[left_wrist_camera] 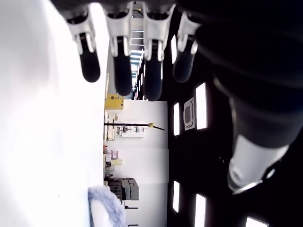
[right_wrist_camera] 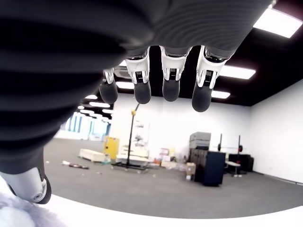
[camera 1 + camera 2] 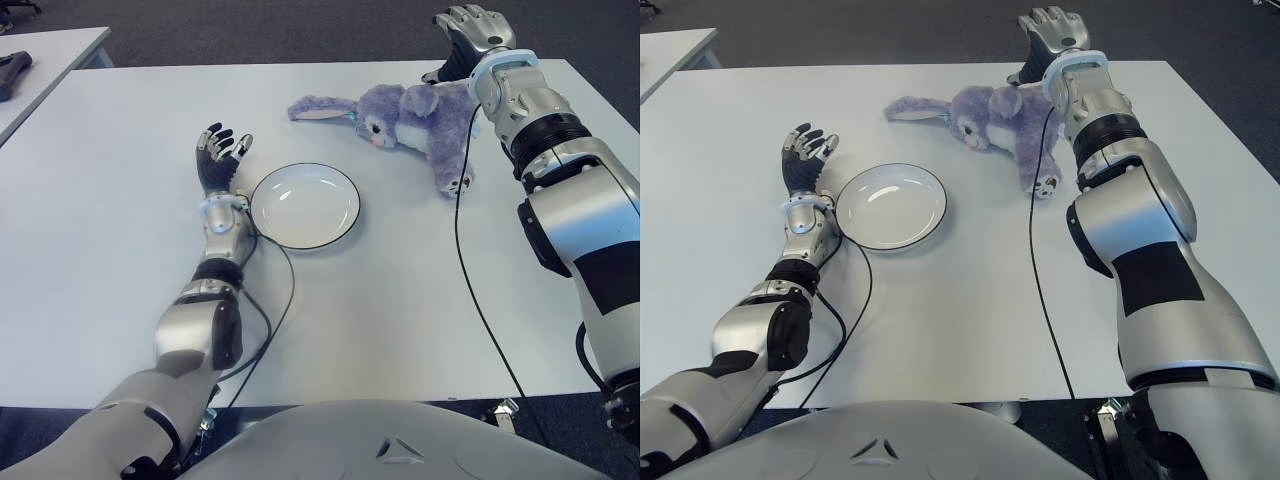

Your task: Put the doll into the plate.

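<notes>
White surface (image 3: 400, 320) carries all. Right hand (image 3: 472, 35) beyond doll's back, fingers spread, empty. Left hand (image 3: 218, 155) beside plate (image 3: 304, 206), fingers relaxed, empty. Purple plush doll (image 3: 410, 118) lies behind plate: likely light, soft, squashy; grasp round torso.

White table (image 3: 120, 200), black cable (image 3: 470, 270)
</notes>
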You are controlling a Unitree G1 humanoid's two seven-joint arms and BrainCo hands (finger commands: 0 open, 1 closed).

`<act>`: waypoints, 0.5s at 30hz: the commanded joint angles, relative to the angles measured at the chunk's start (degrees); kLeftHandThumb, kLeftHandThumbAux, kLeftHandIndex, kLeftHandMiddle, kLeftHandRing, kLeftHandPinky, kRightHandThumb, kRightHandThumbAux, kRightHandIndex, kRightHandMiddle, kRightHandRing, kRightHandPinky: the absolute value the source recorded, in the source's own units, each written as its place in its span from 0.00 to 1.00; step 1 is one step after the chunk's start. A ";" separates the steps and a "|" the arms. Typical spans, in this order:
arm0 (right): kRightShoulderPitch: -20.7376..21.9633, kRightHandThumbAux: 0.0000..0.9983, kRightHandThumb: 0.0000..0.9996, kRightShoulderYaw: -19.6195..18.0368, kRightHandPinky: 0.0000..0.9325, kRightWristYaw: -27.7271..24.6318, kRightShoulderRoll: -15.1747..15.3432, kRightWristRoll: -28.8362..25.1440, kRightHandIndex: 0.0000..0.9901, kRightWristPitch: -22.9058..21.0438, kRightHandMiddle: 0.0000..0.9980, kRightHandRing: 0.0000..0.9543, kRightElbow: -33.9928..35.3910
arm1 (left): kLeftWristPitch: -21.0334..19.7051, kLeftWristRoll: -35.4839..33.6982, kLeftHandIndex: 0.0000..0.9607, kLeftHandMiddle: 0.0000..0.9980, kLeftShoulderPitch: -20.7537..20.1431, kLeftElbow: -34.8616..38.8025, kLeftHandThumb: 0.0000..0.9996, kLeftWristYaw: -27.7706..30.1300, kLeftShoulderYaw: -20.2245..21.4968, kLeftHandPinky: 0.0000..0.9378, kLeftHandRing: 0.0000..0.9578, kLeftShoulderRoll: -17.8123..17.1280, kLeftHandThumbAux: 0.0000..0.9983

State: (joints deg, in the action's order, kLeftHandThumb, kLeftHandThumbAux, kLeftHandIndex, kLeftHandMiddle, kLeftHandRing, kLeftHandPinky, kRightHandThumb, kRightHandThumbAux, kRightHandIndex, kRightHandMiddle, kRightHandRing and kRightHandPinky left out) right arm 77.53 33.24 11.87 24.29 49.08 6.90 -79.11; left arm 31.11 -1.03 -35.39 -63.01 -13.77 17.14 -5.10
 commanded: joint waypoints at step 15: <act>3.95 0.58 0.11 -0.63 0.01 -4.07 -1.87 -1.16 0.00 2.32 0.00 0.00 0.07 | -0.82 -1.21 0.23 0.29 17.37 -10.87 0.00 -1.52 1.13 0.23 0.28 5.13 0.73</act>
State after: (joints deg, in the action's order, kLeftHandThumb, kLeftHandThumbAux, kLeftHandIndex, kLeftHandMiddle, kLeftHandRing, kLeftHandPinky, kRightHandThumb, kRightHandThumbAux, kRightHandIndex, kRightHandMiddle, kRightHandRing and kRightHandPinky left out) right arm 79.35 33.11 10.19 24.26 49.04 7.95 -79.03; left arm 31.12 -1.03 -35.39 -63.01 -13.77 17.12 -5.10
